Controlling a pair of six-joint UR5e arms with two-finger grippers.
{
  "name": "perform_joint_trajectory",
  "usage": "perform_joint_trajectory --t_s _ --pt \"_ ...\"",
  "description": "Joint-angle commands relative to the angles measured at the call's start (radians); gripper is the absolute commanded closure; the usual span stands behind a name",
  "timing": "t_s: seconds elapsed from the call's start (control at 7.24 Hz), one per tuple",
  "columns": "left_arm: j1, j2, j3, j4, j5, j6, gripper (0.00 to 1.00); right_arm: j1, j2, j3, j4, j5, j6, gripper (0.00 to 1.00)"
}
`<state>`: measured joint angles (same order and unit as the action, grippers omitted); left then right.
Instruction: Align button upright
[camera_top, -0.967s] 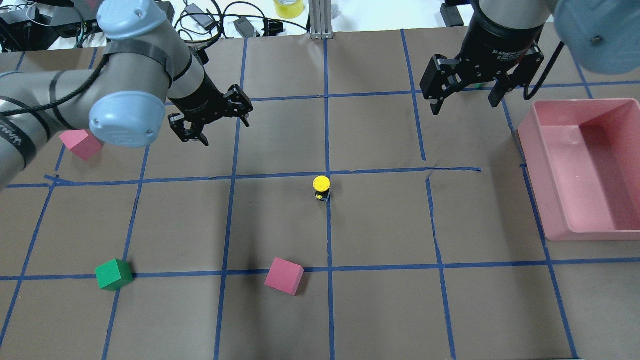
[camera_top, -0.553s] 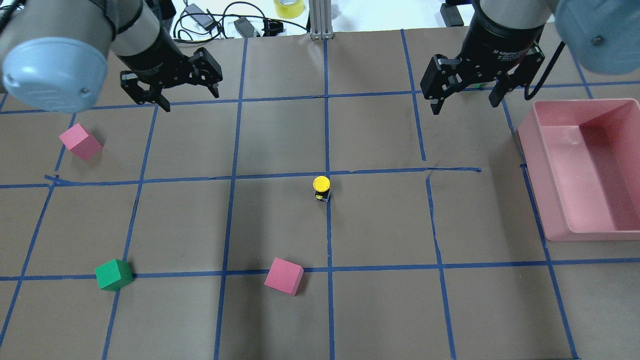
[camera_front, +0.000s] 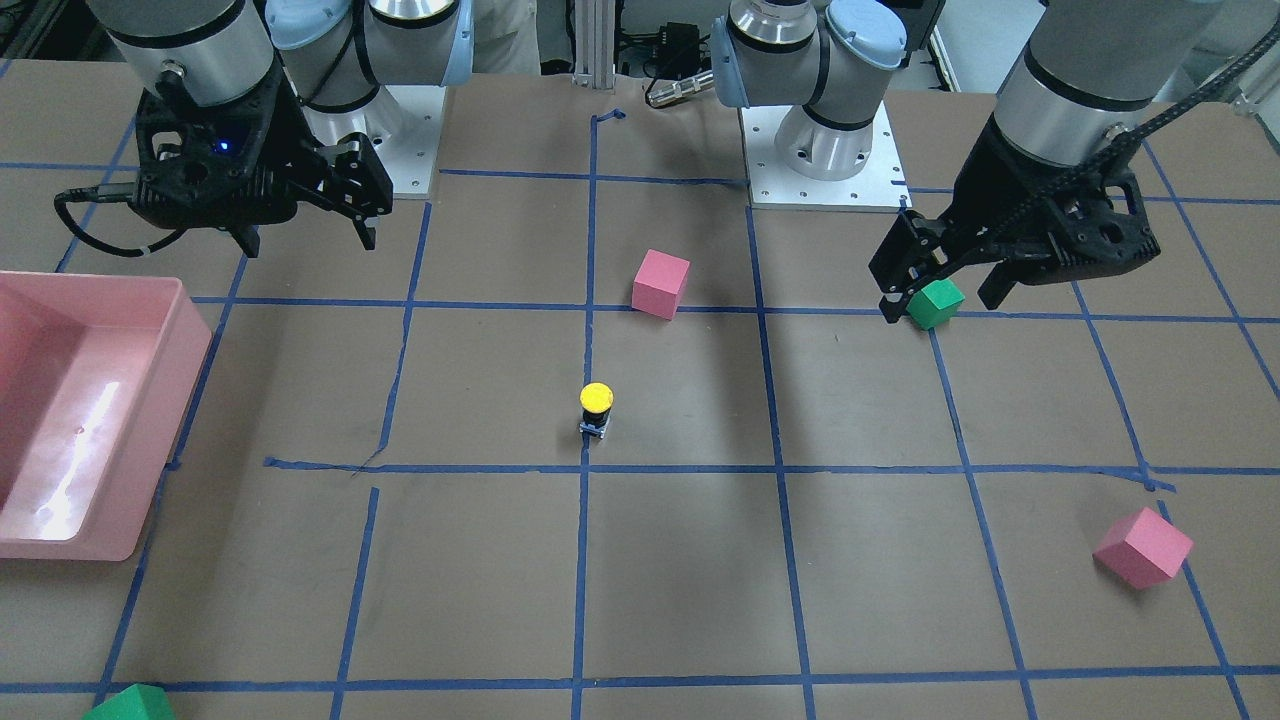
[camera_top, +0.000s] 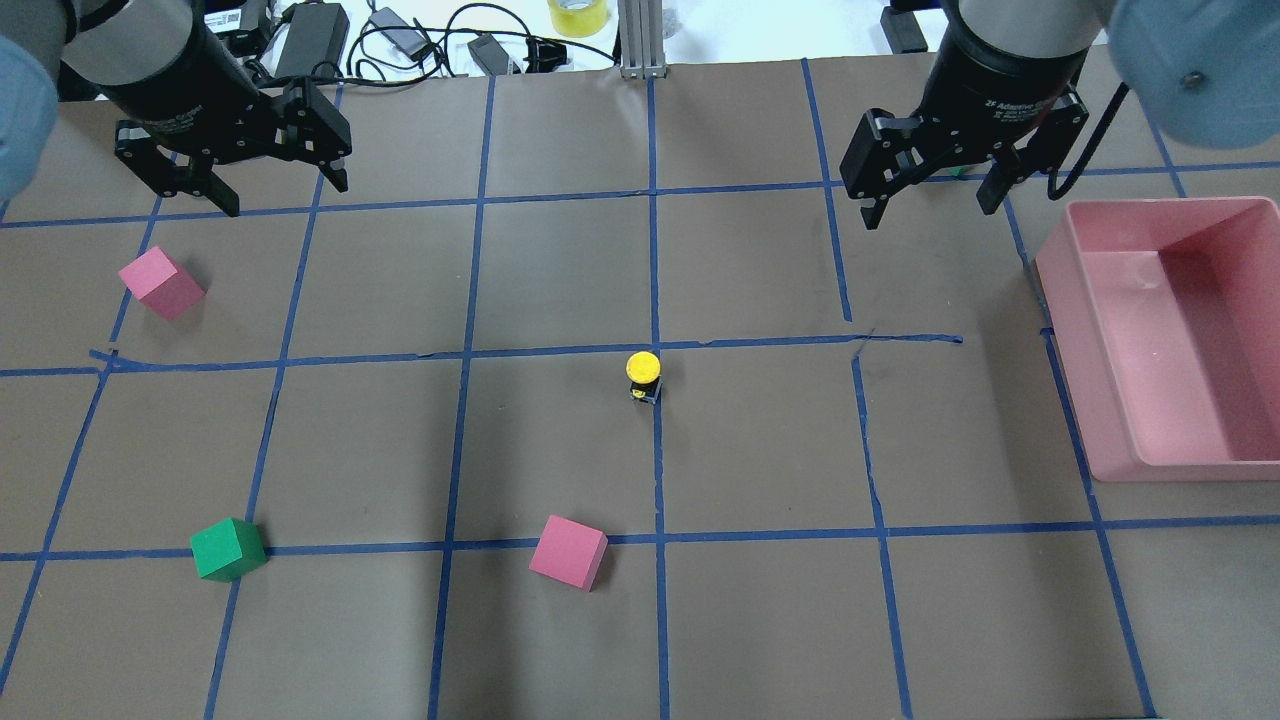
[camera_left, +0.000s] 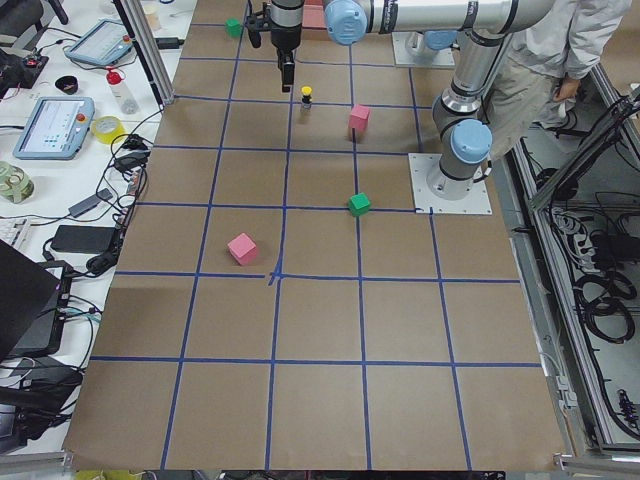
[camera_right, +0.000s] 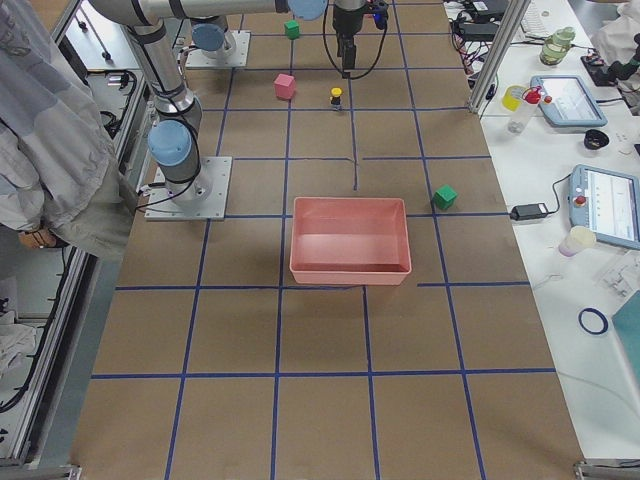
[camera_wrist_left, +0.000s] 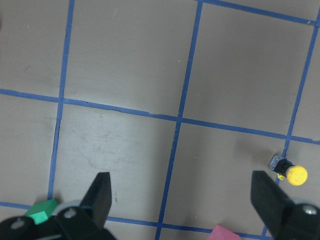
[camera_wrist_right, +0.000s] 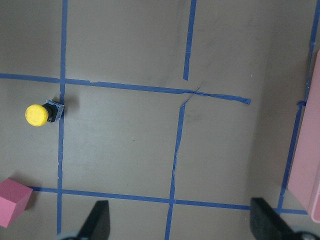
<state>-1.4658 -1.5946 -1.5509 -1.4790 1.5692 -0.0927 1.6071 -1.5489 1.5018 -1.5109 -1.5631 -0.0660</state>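
The button stands upright on its base, yellow cap on top, on a blue tape line near the table's middle. It also shows in the front view, the left wrist view and the right wrist view. My left gripper is open and empty, high over the far left of the table, well away from the button. My right gripper is open and empty over the far right, also clear of the button.
A pink bin lies at the right edge. One pink cube sits at the left, another near the front middle, and a green cube at the front left. Cables lie beyond the far edge.
My left arm has swung back to the far left, away from the table's middle, with its gripper still open. The button and the right arm have not moved.
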Motion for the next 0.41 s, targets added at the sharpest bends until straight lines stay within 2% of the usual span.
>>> perform_joint_trajectory --t_s 0.0,0.28 --pt "-0.002 0.016 -0.017 -0.023 0.037 0.002 0.0 0.0 0.0 0.0 -0.003 0.002 0.0 0.01" --pt "-0.002 0.031 -0.031 -0.035 0.037 0.002 0.0 0.0 0.0 0.0 -0.008 0.006 0.0 0.01"
